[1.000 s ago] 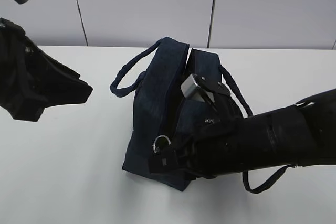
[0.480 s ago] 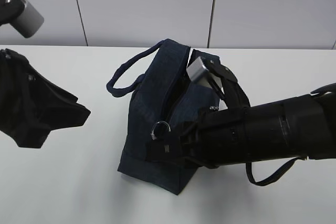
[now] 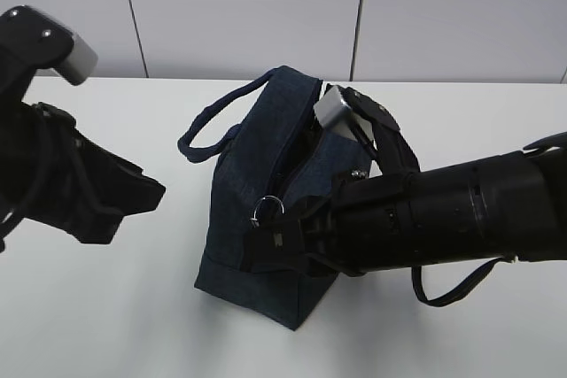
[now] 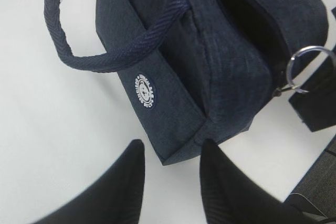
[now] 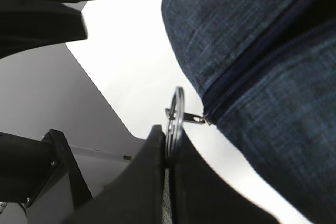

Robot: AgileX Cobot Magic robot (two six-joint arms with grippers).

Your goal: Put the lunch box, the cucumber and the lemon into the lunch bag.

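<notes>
Left end effector (image 3: 146,190): at nine o'clock of the scene, above the white tabletop (image 3: 106,307), jaws standing partly apart and empty, pointed at the lunch bag (image 3: 266,219) but clear of it.

Lunch bag: centre of the tabletop, upright, its white logo (image 4: 145,91) facing the left arm. One loop handle (image 3: 208,126) arches at its ten o'clock. The other handle trails at four o'clock, partly behind the right arm.

Right end effector (image 5: 167,171): at three o'clock, closed tight on the metal ring pull (image 5: 174,121) at the near end of the zipper.

Handling, as judged: the bag is soft fabric and will sag or slide when pulled, so it wants steadying at the end panel or a handle. The ring is thin, hard metal and could slip from the pinch, so it should stay seated deep between the fingers.

Not determinable: the lunch box, cucumber and lemon appear in no view, so whether they lie inside the bag cannot be told. The zipper's far run is hidden behind the right arm.
</notes>
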